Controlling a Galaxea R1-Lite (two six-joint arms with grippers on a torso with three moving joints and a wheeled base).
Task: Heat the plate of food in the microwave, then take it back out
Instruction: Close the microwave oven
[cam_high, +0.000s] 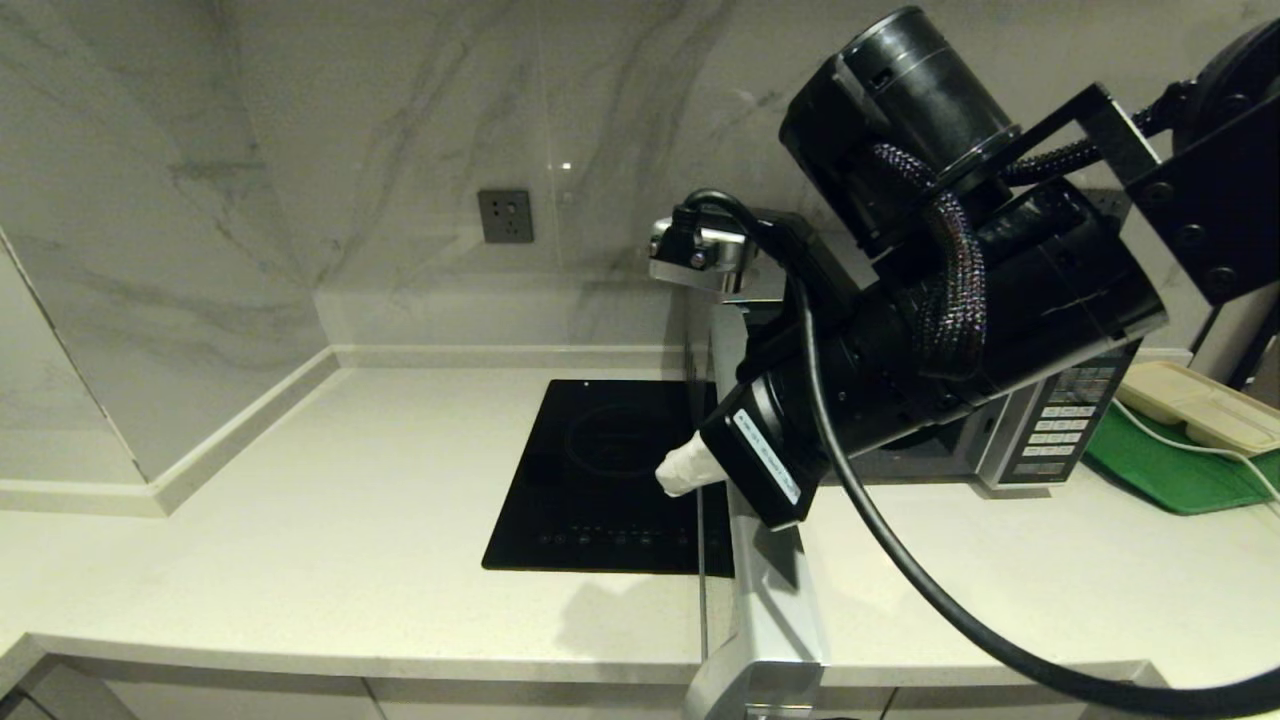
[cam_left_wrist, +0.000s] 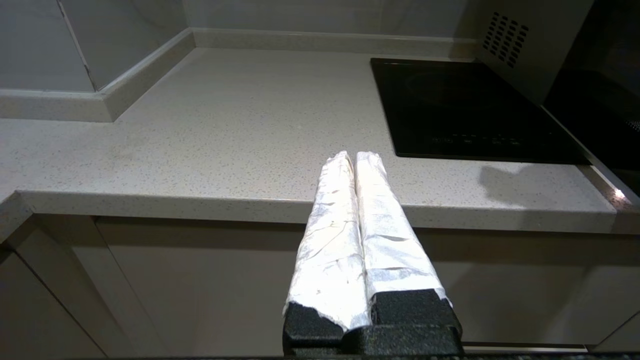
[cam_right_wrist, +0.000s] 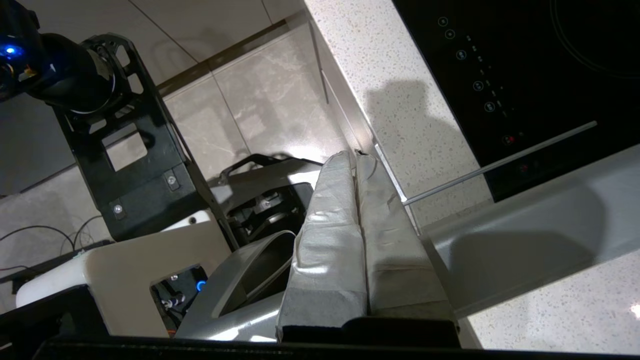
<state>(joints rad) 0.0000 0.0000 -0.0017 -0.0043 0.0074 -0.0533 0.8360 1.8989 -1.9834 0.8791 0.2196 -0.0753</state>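
White-taped right pincer (cam_high: 678, 472) pressed together beside open microwave (cam_high: 1040, 430) door; left pincer (cam_left_wrist: 356, 160), likewise together, visible only in wrist view.

A home-style kitchen. A pale speckled stone desk (cam_high: 300, 520) runs along the lower half of the head view, with flat cabinet fronts (cam_left_wrist: 200, 280) beneath it. Grey-veined marble wall panels (cam_high: 400, 150) rise behind, carrying a dark wall socket (cam_high: 505, 216) at upper centre. A flat black induction cooktop (cam_high: 590, 480) is set flush into the desk at centre, and a silver-grey microwave (cam_high: 1050, 430) with a button panel stands at right, its door swung open. Glossy stone floor tiles (cam_right_wrist: 260, 100) show below.
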